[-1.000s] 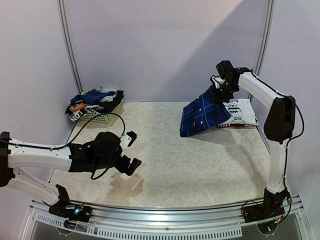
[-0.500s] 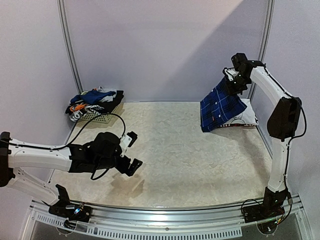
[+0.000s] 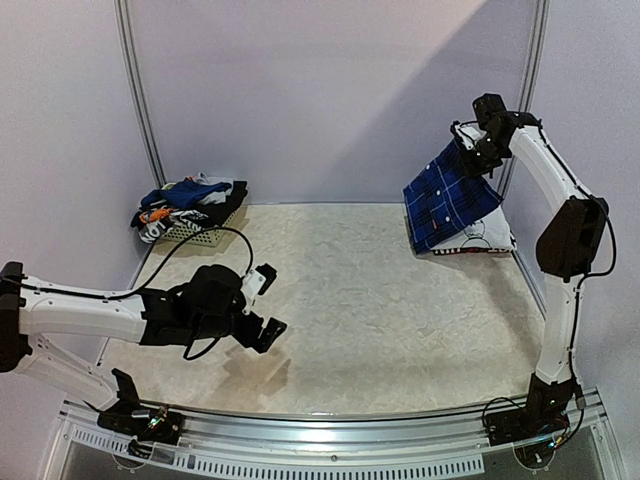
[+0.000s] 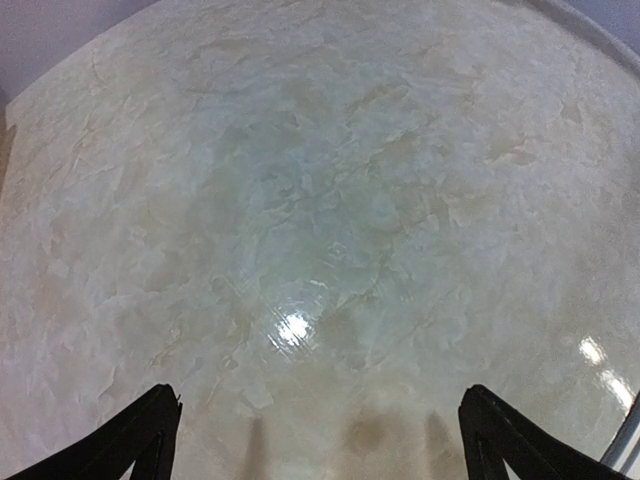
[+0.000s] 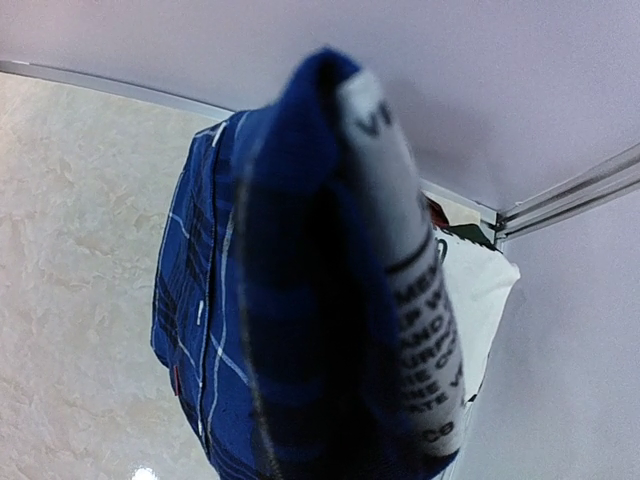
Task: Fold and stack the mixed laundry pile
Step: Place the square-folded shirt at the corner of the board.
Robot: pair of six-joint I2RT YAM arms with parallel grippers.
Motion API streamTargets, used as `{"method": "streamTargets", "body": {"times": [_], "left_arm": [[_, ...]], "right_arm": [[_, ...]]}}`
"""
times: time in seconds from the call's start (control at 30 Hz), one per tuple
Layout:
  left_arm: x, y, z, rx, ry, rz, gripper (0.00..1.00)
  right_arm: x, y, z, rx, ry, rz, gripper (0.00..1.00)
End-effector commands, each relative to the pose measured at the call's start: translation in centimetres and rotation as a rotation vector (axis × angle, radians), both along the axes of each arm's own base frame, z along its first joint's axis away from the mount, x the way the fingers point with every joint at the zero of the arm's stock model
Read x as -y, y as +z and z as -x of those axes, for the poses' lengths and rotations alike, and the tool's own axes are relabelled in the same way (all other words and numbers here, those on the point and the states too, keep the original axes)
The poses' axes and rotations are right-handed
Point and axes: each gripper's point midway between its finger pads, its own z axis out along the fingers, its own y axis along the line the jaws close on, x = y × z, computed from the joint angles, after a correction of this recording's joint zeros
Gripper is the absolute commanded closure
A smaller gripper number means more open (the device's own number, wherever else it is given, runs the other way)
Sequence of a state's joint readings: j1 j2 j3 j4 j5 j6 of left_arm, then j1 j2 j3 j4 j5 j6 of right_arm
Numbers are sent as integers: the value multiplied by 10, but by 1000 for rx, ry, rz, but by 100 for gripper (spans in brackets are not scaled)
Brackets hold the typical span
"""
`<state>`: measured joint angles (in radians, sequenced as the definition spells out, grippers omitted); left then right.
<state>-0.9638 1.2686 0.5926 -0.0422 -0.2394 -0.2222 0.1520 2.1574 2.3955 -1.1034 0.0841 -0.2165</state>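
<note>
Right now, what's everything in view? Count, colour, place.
plaid shirt: 1, blue and black, hanging lifted over the far-right corner
white printed garment: 1, white with dark print, lying flat on the table's far-right corner, beneath the shirt
laundry pile: 1 heap, blue, black, grey, orange-white, in the basket, far left
basket: 1, white, far-left corner
table: 1, marbled beige
left gripper: 1, black, open, empty, low over the near-left table
right gripper: 1, black, shut on the plaid shirt's top edge, raised

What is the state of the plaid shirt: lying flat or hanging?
Hanging: the right gripper is shut on the top of the plaid shirt, which drapes down toward the white garment.
</note>
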Motion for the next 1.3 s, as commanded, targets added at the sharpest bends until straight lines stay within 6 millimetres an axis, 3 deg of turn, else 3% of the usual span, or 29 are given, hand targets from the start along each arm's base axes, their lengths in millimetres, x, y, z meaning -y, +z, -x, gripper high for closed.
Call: {"method": "streamTargets", "body": {"times": [0.0,0.3,0.43,0.53,0.9,1.1,1.27], "left_arm": [[2,-1,1,0,-4,2,0],[2,-4,1,-3,-4,-4,0],[2,-4,2,-7,-6,-4,0],[2,-5,3,-10,-7,-5,1],[2,-3,5,-11,-12,-1,1],[4,-5,4,-12,-14,-6,1],[5,-6,3,-14,-16,-10,1]], "right_arm": [[28,-6,-10,-1,-45,25,100],[72,-53,-29,-65,-105,23,100],[75,-71,-36,-83,-71,42,100],[104,-82,-41,-91,-100,82,100],[157,-102,-49,-94,-151,162,100],[159,-102,-55,-69,-132,169,100],[170,-95,-61,-31,-200,194,92]]}}
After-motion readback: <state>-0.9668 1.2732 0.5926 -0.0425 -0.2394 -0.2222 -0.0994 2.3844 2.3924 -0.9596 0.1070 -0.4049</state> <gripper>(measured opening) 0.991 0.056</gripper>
